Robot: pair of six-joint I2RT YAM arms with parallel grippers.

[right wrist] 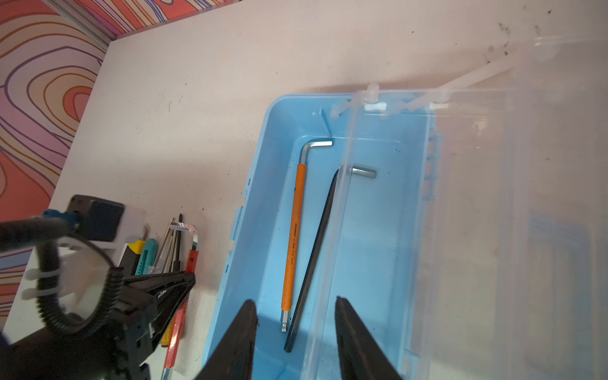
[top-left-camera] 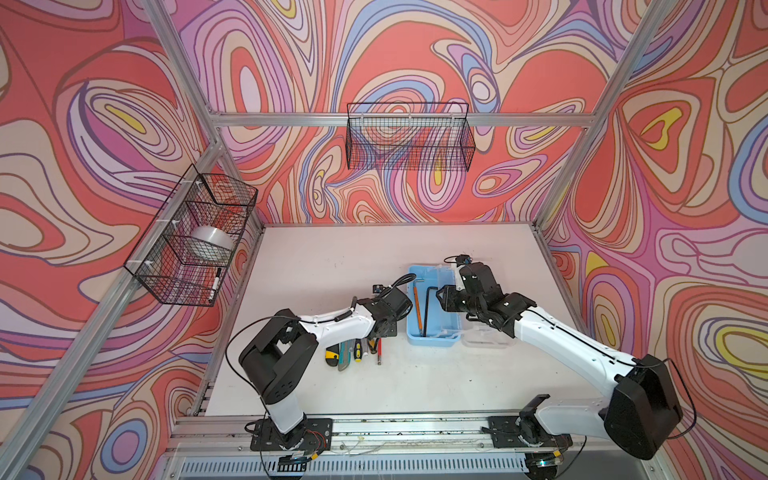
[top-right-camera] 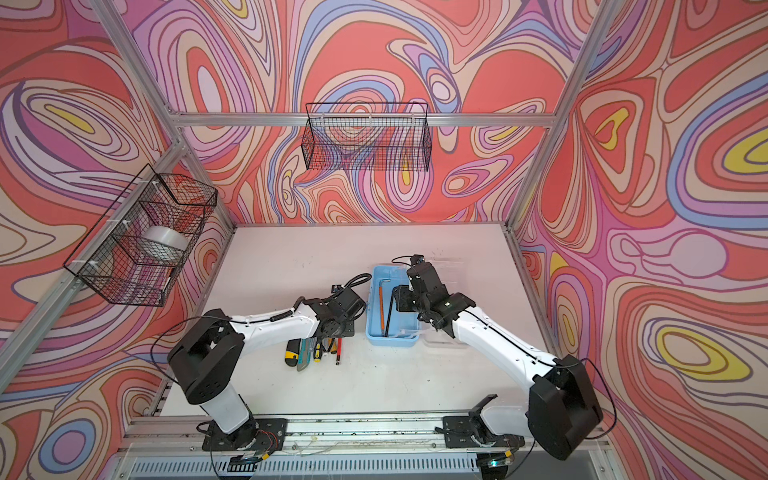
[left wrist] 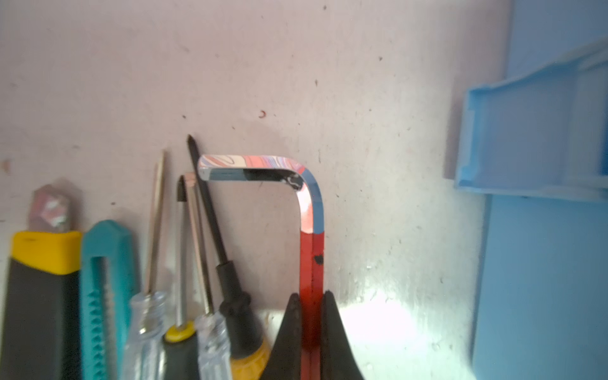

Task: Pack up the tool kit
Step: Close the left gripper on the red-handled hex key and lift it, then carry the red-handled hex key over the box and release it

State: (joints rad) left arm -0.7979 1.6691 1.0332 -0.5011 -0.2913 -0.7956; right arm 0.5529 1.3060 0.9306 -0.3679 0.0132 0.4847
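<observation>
A black wire basket [top-left-camera: 174, 286] hangs on the left, holding a shiny grey roll of tape [top-left-camera: 210, 245] and a white pen with a black cap [top-left-camera: 215, 286]. A longer black wire basket [top-left-camera: 409, 141] hangs on the swirly pink and red back wall [top-left-camera: 415, 54], above the white bench [top-left-camera: 353, 257].

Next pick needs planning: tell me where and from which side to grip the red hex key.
Take the red hex key by its long straight shank, from above, jaws across its width: it ends the row, with bare table on the tool kit side and screwdrivers close on the other. The left gripper is shut there.
</observation>
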